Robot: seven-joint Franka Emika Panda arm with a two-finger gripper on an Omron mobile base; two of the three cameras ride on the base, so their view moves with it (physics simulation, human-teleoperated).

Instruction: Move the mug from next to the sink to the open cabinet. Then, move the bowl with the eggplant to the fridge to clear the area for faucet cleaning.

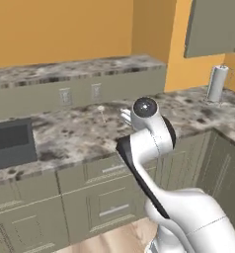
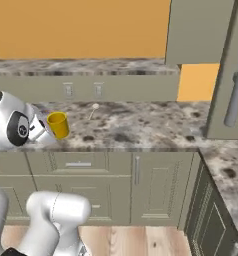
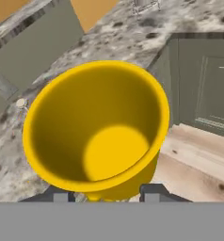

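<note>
Broadly, the speckled stone counter (image 2: 141,127) runs wide below the smooth yellow mug (image 2: 58,125), a plain open cylinder held clear above its near edge, clenched between the dark fingers (image 3: 152,192).

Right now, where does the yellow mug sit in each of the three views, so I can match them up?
Left base view: I cannot make it out; the arm's upper joint covers that spot.
Right base view: the mug is at centre left, tilted, just off the arm's wrist, over the counter's front edge.
Hand view: the mug fills the centre, mouth toward the camera.
Shared landmark: the speckled stone counter.
</note>
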